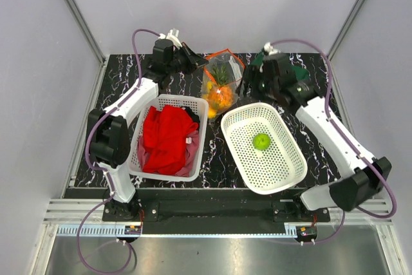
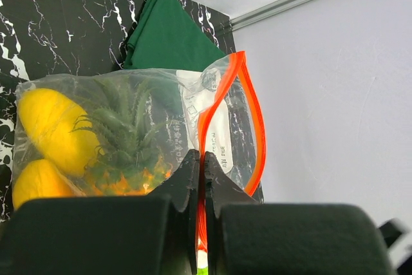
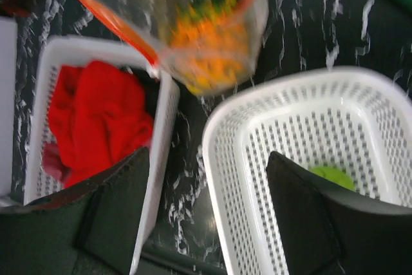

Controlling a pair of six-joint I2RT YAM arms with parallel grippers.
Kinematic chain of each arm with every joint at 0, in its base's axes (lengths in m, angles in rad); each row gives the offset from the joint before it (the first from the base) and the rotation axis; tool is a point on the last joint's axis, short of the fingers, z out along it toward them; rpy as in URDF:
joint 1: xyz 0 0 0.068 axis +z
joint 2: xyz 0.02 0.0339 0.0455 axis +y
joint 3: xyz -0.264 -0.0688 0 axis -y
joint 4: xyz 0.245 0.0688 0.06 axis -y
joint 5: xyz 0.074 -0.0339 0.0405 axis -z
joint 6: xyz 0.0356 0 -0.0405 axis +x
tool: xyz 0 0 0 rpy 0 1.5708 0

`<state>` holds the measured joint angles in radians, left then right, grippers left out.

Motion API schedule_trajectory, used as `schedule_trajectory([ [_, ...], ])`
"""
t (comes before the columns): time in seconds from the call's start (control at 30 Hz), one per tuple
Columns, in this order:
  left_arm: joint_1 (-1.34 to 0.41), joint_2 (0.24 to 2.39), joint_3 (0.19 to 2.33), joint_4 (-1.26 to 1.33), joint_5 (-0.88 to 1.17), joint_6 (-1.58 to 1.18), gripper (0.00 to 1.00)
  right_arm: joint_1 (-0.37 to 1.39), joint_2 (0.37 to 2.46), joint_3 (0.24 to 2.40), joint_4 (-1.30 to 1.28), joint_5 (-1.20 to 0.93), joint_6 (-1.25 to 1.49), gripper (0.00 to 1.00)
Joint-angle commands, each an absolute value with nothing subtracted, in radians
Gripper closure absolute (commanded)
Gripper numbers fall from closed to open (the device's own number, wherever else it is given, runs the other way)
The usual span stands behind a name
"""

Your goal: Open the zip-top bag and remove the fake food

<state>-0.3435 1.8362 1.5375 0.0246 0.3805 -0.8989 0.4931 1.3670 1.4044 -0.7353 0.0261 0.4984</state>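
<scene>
Zip-top bag (image 1: 220, 82): clear, crinkly, mouth gaping, at far middle of desk (image 1: 215, 159). Inside: pineapple (image 2: 125, 136), yellow pieces (image 2: 48, 130). Left fingers (image 2: 183, 181) pinch red-orange zip strip (image 2: 205, 123). Right fingers (image 3: 119, 207) spread wide, empty. Green fruit (image 1: 261, 140) in right basket (image 1: 286, 172).
</scene>
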Motion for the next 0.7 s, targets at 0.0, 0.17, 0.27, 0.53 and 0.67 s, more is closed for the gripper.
schedule_trajectory([
  [0.0, -0.348, 1.795, 1.559, 0.094, 0.410, -0.910, 1.00, 0.499, 1.510, 1.630, -0.730, 0.069, 0.379, 0.20],
  [0.17, -0.350, 1.795, 1.554, 0.098, 0.411, -0.908, 1.00, 0.499, 1.713, 1.901, -0.715, 0.034, 0.301, 0.23],
  [0.27, -0.350, 1.796, 1.555, 0.098, 0.410, -0.908, 1.00, 0.499, 1.857, 2.038, -0.718, 0.025, 0.269, 0.30],
  [0.53, -0.350, 1.819, 1.592, 0.095, 0.414, -0.907, 1.00, 0.497, 2.164, 2.296, -0.819, 0.009, 0.282, 0.53],
  [0.67, -0.350, 1.841, 1.628, 0.081, 0.419, -0.907, 1.00, 0.497, 2.216, 2.315, -0.824, 0.025, 0.287, 0.53],
])
